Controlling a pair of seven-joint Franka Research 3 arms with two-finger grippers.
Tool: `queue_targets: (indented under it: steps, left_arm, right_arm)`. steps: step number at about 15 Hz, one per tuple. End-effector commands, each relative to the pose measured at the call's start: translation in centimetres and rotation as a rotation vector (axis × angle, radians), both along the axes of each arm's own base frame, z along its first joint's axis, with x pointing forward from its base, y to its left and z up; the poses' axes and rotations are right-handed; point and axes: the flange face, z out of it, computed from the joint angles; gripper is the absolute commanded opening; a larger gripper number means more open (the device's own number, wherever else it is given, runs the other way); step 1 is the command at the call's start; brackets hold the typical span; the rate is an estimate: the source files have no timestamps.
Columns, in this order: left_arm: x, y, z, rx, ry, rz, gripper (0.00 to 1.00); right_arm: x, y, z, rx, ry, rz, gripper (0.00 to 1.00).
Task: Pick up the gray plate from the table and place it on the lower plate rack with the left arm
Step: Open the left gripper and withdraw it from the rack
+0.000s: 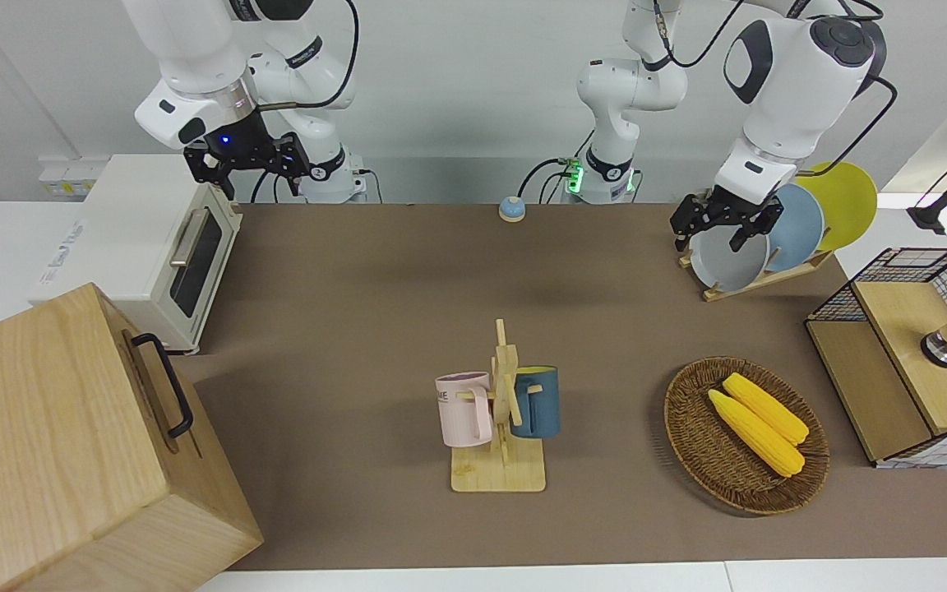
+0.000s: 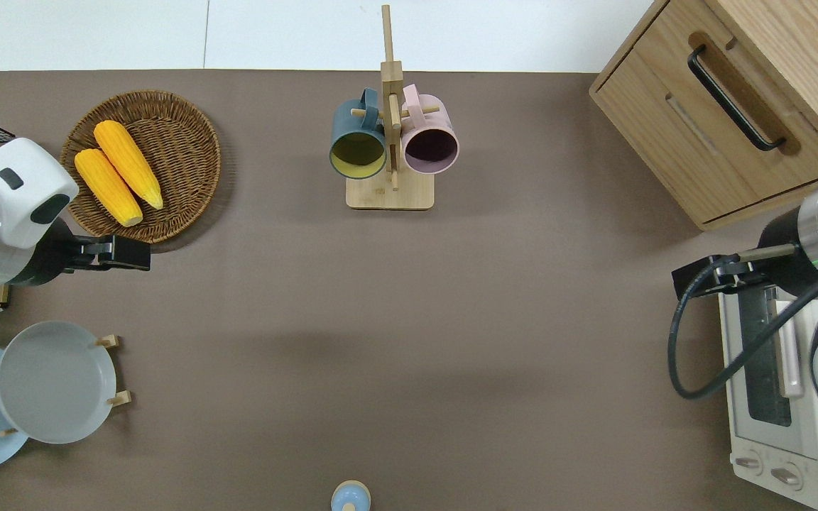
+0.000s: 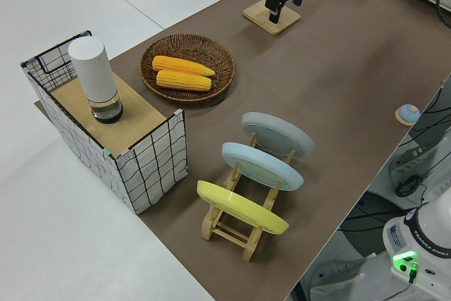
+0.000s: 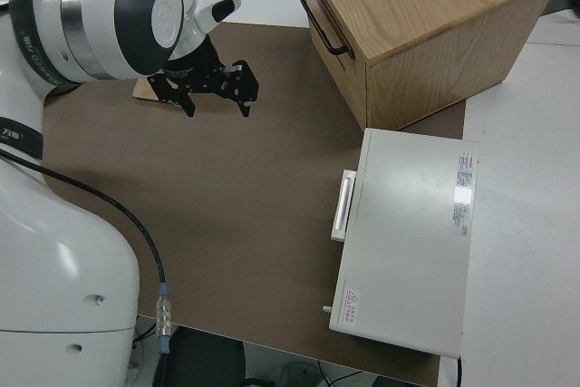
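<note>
While the right arm sat parked, the gray plate point(image 1: 728, 261) leaned in the lower plate rack point(image 1: 769, 278), beside the light-blue plate point(image 1: 796, 228); the left gripper point(image 1: 723, 224) hung above the table, fingers apart, holding nothing.

A round woven wicker basket point(image 1: 691, 444) holds two yellow corn cobs point(image 1: 757, 421) toward the left arm's end. A wooden mug stand point(image 1: 503, 427) at mid-table carries a pink mug point(image 1: 465, 409) and a dark blue mug point(image 1: 538, 401). A white toaster oven point(image 1: 153, 242) sits beside a wooden drawer cabinet point(image 1: 54, 444).
</note>
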Motion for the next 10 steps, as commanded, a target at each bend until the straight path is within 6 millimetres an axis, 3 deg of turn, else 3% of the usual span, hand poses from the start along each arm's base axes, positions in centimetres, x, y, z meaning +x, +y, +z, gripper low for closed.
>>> queue_targets:
  steps: [1,10]
  left_arm:
    - [0.32,-0.70,0.27,-0.016,-0.012,-0.014,1.00]
    - [0.17,-1.04,0.21,-0.015,-0.009,-0.014,1.00]
  right_arm:
    - [-0.18,-0.20,0.35,-0.008,0.002,-0.014,0.983]
    - [-0.16,-0.28,0.36,-0.008,0.000,-0.016,0.983]
